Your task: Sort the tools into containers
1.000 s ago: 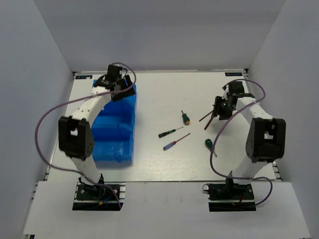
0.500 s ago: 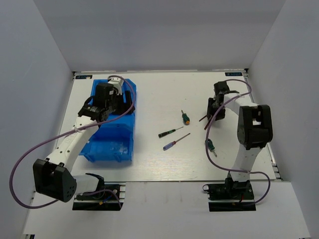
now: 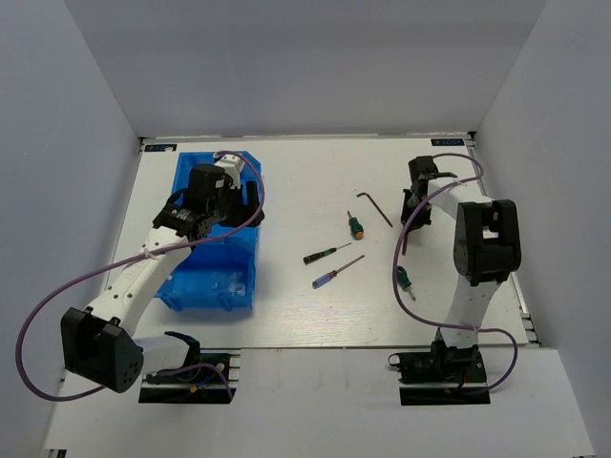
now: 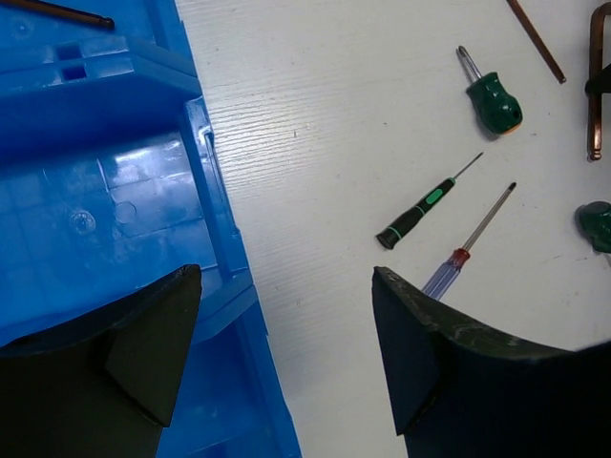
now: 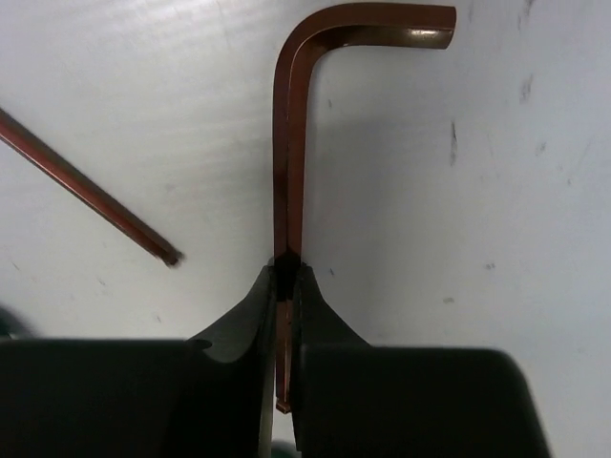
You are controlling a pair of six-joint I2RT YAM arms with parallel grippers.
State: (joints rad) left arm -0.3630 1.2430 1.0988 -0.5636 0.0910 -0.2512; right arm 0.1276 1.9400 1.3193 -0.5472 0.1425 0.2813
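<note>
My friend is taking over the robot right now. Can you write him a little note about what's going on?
Left gripper: open, empty, over the right rim of the blue bin.
Right gripper: shut on a hex key.
Done: one thin dark tool lies in the bin.
Left: bin the held key, then from the table the second hex key, green slim screwdriver, purple slim screwdriver, orange-ended stubby screwdriver, green stubby screwdriver.

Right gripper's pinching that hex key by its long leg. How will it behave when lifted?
Likely stiff: the hex key looks solid metal. The right gripper pinches only its slim smooth shank, so it may swivel or slip.
</note>
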